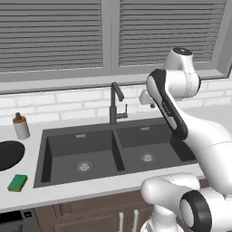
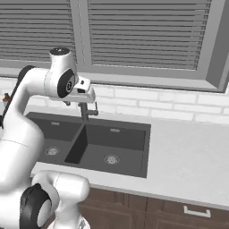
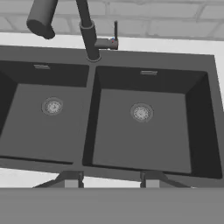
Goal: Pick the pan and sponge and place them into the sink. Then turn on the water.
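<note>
Hand [image 3: 108, 180] hangs part-open, grasping nothing, above the sink's [image 3: 92, 127] front rim; both basins below lie free. Pan [image 1: 7, 154] and sponge [image 1: 17, 182] rest on the surface [image 1: 90, 190] far left, sponge nearest its edge

Pan [image 1: 8, 154] – round, flat, black, lying on the counter [image 1: 31, 136] at the far left, partly cut by the picture edge; handle can't be made out. Sponge [image 1: 17, 182] – small green rectangle w/ yellow-orange underside, flat on the counter just in front of the pan, left of the sink [image 1: 118, 152], apart from both. Sink – dark grey double basin set in the counter, round metal drain in each basin, both basins bare. Dark gooseneck faucet [image 1: 116, 103] stands behind the divider.
</note>
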Controlling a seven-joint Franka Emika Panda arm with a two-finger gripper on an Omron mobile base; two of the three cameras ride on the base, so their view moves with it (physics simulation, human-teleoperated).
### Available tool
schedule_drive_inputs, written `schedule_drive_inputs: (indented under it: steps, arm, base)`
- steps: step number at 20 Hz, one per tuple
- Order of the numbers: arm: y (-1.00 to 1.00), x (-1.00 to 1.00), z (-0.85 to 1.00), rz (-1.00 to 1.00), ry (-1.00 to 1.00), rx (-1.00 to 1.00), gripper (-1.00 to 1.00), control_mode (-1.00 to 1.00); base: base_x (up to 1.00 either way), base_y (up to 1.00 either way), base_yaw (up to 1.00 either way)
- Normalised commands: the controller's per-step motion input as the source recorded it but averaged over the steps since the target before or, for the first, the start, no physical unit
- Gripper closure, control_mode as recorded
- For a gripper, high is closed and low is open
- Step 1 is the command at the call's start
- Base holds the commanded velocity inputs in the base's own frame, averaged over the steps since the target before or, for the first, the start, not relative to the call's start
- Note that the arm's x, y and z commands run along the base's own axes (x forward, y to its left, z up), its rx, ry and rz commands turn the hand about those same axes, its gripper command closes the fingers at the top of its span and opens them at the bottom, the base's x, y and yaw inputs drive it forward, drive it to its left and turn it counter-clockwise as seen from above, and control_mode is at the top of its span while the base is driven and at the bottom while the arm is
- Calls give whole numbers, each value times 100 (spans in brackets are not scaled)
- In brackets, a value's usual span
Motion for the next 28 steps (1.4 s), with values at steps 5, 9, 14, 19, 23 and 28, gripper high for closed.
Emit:
schedule_drive_inputs:
  steps: [5,9,14,19,23,28]
  arm:
    - [8,-29,-2,1,0,0,-100,-100]
    - [40,-53,-3,0,-5,0,-100,-100]
    - [56,-46,-5,0,-4,0,-100,-100]
    - [71,-31,-7,0,0,0,-100,-100]
    - [80,-12,-20,0,0,0,-100,-100]
    - [78,-16,-30,0,1,0,-100,-100]
  base:
    - [0,0,0]
    - [0,0,0]
    - [0,0,0]
    - [0,0,0]
    - [0,0,0]
    - [0,0,0]
